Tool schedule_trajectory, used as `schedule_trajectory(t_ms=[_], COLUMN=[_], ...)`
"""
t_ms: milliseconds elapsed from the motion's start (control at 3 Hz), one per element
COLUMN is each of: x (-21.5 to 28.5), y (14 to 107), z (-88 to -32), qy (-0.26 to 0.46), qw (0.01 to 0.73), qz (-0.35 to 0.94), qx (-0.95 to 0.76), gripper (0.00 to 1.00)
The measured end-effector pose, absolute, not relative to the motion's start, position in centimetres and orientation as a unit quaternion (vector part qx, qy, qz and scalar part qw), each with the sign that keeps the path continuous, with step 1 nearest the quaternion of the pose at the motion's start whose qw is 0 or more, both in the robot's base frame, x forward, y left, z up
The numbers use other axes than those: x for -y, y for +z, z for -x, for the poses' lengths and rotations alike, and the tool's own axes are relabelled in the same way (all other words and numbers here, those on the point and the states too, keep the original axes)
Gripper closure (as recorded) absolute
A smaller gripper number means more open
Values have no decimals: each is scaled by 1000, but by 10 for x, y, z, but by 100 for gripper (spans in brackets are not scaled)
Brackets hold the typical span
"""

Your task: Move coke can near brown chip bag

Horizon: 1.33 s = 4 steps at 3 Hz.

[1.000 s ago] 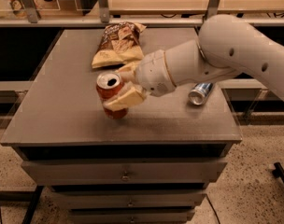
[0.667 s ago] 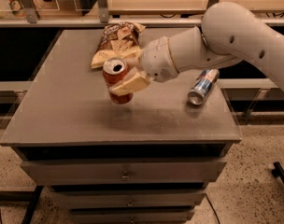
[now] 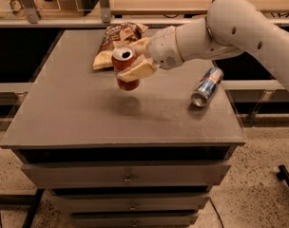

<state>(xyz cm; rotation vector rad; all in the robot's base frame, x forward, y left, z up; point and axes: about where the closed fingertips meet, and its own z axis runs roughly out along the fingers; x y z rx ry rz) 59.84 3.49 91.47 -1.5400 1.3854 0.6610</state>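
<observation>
The red coke can (image 3: 125, 68) with its silver top hangs in the air above the grey cabinet top (image 3: 78, 113), casting a shadow below it. My gripper (image 3: 134, 60) is shut on the coke can, with tan fingers (image 3: 138, 71) on its right side. The brown chip bag (image 3: 114, 42) lies at the back of the top, just behind and left of the can, partly hidden by the can and my gripper. My white arm (image 3: 230, 27) reaches in from the right.
A slim silver-and-blue can (image 3: 207, 86) lies on its side near the right edge of the top. Drawers (image 3: 128, 175) run below the front edge. A shelf with metal posts (image 3: 104, 4) stands behind the cabinet.
My gripper has lifted the coke can off the top and carried it back toward the brown chip bag.
</observation>
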Motion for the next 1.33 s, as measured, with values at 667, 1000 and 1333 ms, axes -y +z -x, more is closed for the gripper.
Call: schedule_trajectory(t_ms=[667, 1000, 1333], x=[-24, -22, -22], y=[904, 895, 889], z=[-639, -655, -666], qy=[256, 251, 250], qw=[482, 488, 490], qz=[606, 590, 578], qx=[-578, -593, -603], gripper=[82, 59, 36])
